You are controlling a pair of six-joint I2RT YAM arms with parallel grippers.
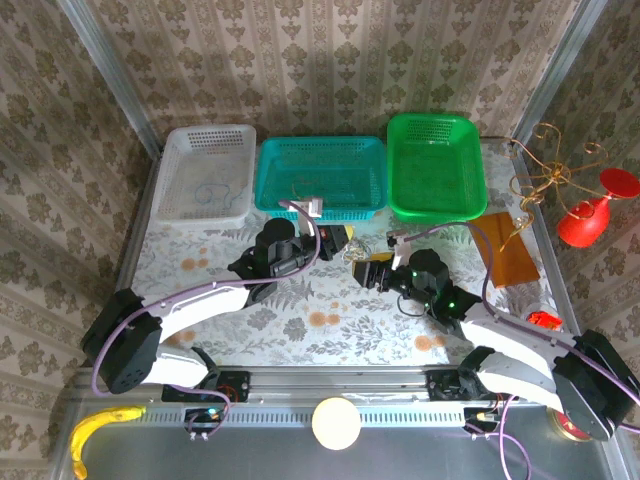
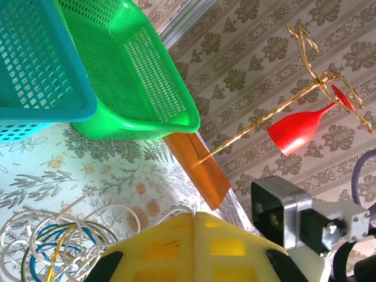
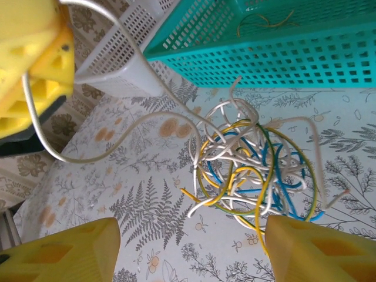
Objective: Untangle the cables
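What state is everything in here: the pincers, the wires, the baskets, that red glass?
cables: tangled clump lying on the table
white cable: stretched from the clump to the left pincer
left pincer: shut on the white cable
right pincer: open, aimed at the cables
teal basket: holds a loose yellow wire
white basket: holds a thin wire
red glass: hanging upside down from the gold stand

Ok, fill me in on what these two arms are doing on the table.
Both arms are working on a tangled clump of cables that lies on the table in front of the teal basket. The left gripper is shut on a white strand that trails out of the clump. The right gripper is open, with the clump ahead between its fingers and nothing gripped. The blue, yellow and white loops are knotted together.
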